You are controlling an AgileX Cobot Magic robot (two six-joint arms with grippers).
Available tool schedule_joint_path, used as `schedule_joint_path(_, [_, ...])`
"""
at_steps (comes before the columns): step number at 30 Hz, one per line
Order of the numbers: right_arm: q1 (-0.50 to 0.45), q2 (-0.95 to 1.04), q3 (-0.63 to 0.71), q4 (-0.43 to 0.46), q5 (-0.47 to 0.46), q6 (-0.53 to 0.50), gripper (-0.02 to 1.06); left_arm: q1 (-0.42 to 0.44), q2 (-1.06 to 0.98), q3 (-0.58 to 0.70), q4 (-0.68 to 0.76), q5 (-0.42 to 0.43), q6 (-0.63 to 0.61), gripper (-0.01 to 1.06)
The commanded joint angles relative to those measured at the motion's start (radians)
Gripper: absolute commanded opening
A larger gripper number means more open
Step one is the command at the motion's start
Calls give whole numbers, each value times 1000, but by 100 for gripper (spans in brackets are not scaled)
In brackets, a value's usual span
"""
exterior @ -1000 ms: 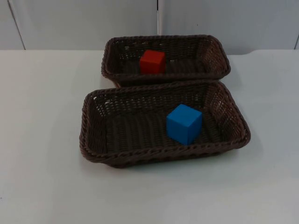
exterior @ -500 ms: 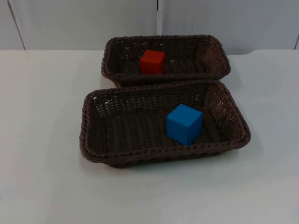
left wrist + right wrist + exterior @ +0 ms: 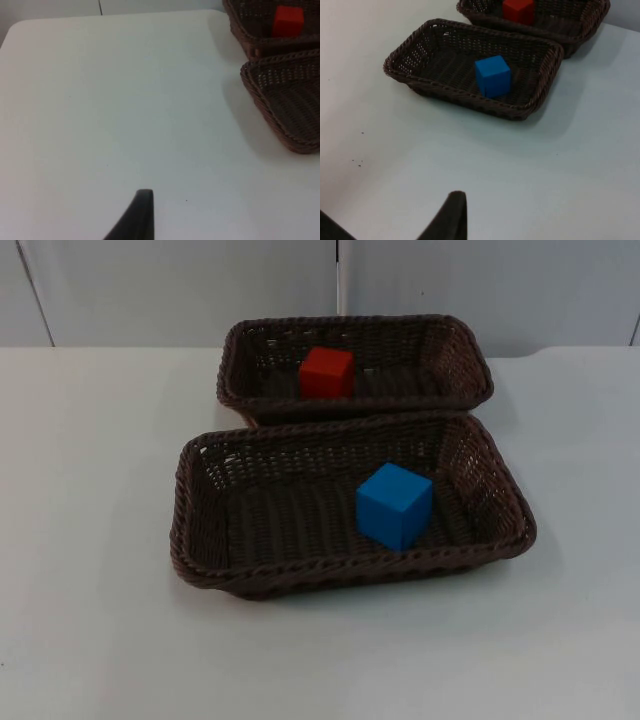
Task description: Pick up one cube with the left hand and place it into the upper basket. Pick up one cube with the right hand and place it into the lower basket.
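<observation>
A red cube (image 3: 327, 372) rests inside the upper brown wicker basket (image 3: 460, 360), left of its middle. A blue cube (image 3: 394, 505) sits in the lower wicker basket (image 3: 350, 575), right of centre near the front wall. My left gripper (image 3: 135, 220) waits over bare table well to the left of both baskets, looking at the red cube (image 3: 288, 21) from afar. My right gripper (image 3: 447, 220) hangs back over the white table, apart from the lower basket (image 3: 470, 97) and the blue cube (image 3: 492, 76).
The two baskets stand close together, one behind the other, in the middle of the white table (image 3: 90, 540). The grey partition wall (image 3: 180, 290) closes off the back. Open table lies to the left, right and front of the baskets.
</observation>
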Motion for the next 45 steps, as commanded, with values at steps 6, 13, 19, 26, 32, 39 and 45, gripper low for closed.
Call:
schedule_joint_path(6, [1, -4, 7, -2, -5, 2, 105, 4, -4, 6, 5, 4, -2, 105])
schedule_joint_path(13, [1, -4, 7, -2, -5, 2, 105, 4, -4, 6, 5, 4, -2, 105])
schedule_joint_path(19, [1, -4, 7, -2, -5, 2, 105, 4, -4, 6, 5, 4, -2, 105])
schedule_joint_path(26, [-50, -4, 7, -2, -5, 2, 105, 4, -4, 6, 5, 4, -2, 105])
schedule_joint_path(32, [-194, -4, 7, -2, -5, 2, 105, 4, -4, 6, 5, 4, -2, 105])
schedule_joint_path(39, [-331, -4, 7, -2, -5, 2, 105, 4, -4, 6, 5, 4, -2, 105])
schedule_joint_path(45, [-423, -4, 7, -2, -5, 2, 105, 4, -4, 6, 5, 4, -2, 105])
